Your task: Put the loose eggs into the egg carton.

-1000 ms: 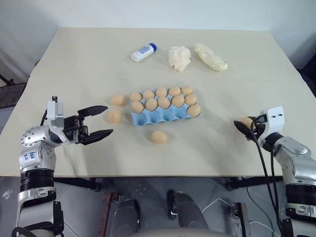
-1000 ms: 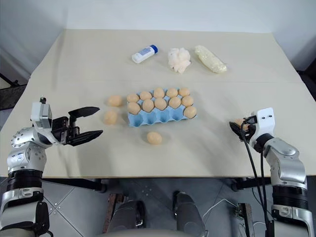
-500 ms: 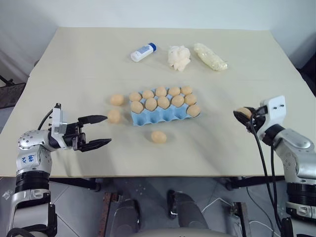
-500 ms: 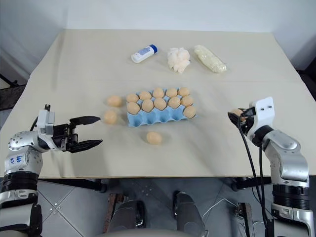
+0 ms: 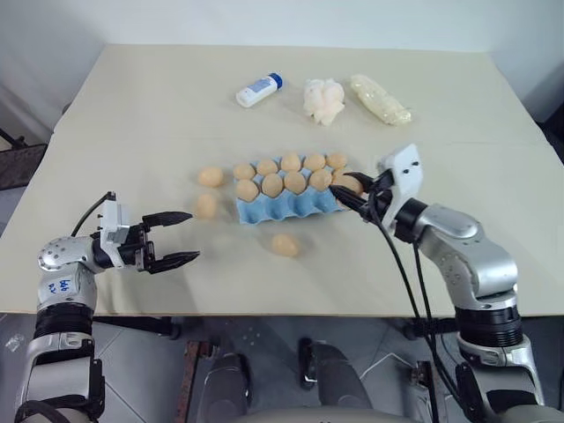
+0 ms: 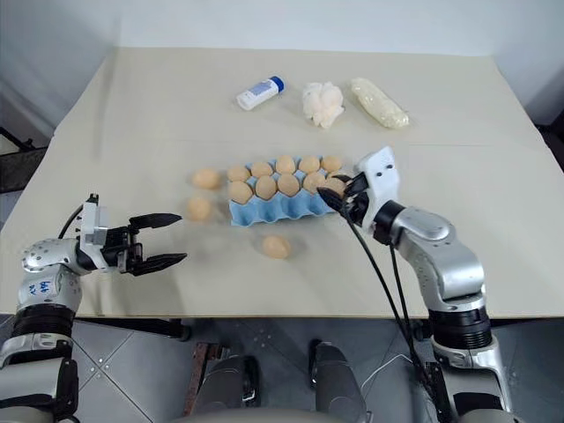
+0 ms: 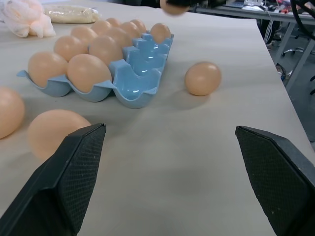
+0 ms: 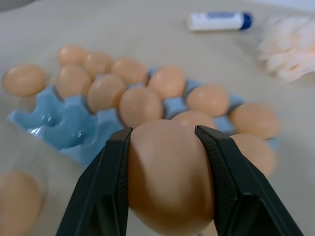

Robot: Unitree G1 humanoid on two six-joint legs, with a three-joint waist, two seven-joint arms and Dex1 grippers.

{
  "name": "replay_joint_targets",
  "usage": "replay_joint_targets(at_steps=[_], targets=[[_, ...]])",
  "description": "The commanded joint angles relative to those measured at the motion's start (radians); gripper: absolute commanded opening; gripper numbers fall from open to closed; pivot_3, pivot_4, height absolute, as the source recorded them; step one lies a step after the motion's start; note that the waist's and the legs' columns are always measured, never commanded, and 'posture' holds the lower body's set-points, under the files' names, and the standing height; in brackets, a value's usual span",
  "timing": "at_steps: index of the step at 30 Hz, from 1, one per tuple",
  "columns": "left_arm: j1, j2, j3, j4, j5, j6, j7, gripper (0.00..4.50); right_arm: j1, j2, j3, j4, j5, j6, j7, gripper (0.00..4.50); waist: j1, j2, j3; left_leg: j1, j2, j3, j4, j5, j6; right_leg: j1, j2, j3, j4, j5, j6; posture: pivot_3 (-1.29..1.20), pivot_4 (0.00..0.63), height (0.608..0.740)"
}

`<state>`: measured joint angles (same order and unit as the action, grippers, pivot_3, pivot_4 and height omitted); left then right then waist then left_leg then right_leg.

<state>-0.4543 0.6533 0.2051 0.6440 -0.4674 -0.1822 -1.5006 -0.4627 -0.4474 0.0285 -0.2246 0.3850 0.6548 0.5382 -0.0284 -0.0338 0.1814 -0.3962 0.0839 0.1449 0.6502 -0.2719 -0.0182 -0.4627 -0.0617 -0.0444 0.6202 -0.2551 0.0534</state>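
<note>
The light blue egg carton [image 5: 284, 210] lies mid-table with several tan eggs in its cups. My right gripper [image 5: 344, 192] hovers at the carton's right end, shut on a tan egg [image 8: 170, 177] squeezed between its two black fingers [image 8: 106, 191]. Three loose eggs rest on the table: one at the carton's left [image 5: 210, 176], one nearer me on that side [image 5: 205, 205], and one in front of the carton [image 5: 284, 245]. My left gripper [image 5: 192, 236] stands open and empty, low over the table, just short of the nearer left egg [image 7: 54, 130].
At the back of the table lie a white bottle with a blue cap [image 5: 258, 90], a white lumpy plastic wad [image 5: 322, 100] and a pale wrapped packet [image 5: 379, 100]. The table's front edge [image 5: 282, 310] runs close under both arms.
My right arm has swung left with the egg, from the table's right side up to the carton's right end. My left gripper has sunk a little, still open.
</note>
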Motion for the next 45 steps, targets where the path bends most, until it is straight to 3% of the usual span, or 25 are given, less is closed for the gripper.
replay_joint_targets(at_steps=[1, 14, 21, 23, 30, 36, 45], targets=[[-0.008, -0.006, 0.013, -0.009, -0.019, -0.015, -0.04, 4.5, -0.037, 0.024, 0.028, 0.019, -0.021, -0.043, 0.014, 1.65, 0.0, 0.0, 0.0, 0.0, 0.0, 0.0, 0.0, 0.0, 0.0, 0.0, 0.0, 0.0, 0.0, 0.0, 0.0, 0.0, 0.15, 0.74], [0.005, -0.021, 0.023, -0.039, -0.031, -0.007, -0.025, 4.5, -0.157, 0.116, 0.113, 0.243, -0.13, -0.161, 0.035, 1.65, -0.005, 0.0, 0.0, 0.001, 0.0, 0.001, 0.001, 0.0, 0.0, 0.0, 0.0, 0.0, 0.002, 0.0, 0.0, 0.0, 0.15, 0.74], [0.009, -0.021, 0.024, -0.068, -0.034, 0.002, -0.015, 4.5, -0.156, 0.102, 0.109, 0.221, -0.15, -0.147, 0.043, 4.07, -0.006, 0.0, 0.0, 0.002, 0.001, 0.001, 0.001, 0.0, -0.001, 0.0, 0.0, 0.0, 0.004, 0.0, 0.0, 0.0, 0.15, 0.74], [0.011, -0.021, 0.025, -0.076, -0.034, 0.006, -0.013, 4.5, -0.152, 0.089, 0.096, 0.195, -0.15, -0.135, 0.043, 4.42, -0.006, 0.0, 0.0, 0.002, 0.001, 0.001, 0.001, 0.0, -0.001, 0.0, 0.0, 0.0, 0.003, 0.0, 0.0, 0.0, 0.15, 0.74], [-0.002, -0.025, 0.021, -0.074, -0.033, 0.012, -0.015, 4.5, -0.123, 0.029, 0.058, 0.092, -0.125, -0.08, 0.058, 4.42, -0.005, 0.0, 0.0, 0.002, 0.001, 0.001, 0.001, 0.0, -0.001, 0.0, 0.0, 0.001, 0.003, 0.0, 0.0, 0.0, 0.15, 0.74], [-0.013, -0.03, 0.019, -0.069, -0.032, 0.015, -0.016, 4.5, -0.036, -0.087, -0.03, -0.071, -0.001, -0.014, 0.18, 4.42, 0.0, 0.0, 0.0, 0.001, 0.0, 0.0, 0.001, 0.0, -0.001, 0.0, 0.0, 0.0, 0.002, 0.0, 0.0, 0.0, 0.15, 0.74], [0.01, -0.026, 0.051, -0.084, -0.045, 0.017, 0.003, 4.5, 0.286, -0.307, -0.258, -0.178, 0.244, -0.063, 0.531, 4.42, 0.001, -0.001, 0.0, 0.002, 0.0, 0.0, 0.0, 0.0, 0.0, 0.001, 0.001, 0.0, 0.001, 0.0, 0.0, 0.0, 0.15, 0.74]])
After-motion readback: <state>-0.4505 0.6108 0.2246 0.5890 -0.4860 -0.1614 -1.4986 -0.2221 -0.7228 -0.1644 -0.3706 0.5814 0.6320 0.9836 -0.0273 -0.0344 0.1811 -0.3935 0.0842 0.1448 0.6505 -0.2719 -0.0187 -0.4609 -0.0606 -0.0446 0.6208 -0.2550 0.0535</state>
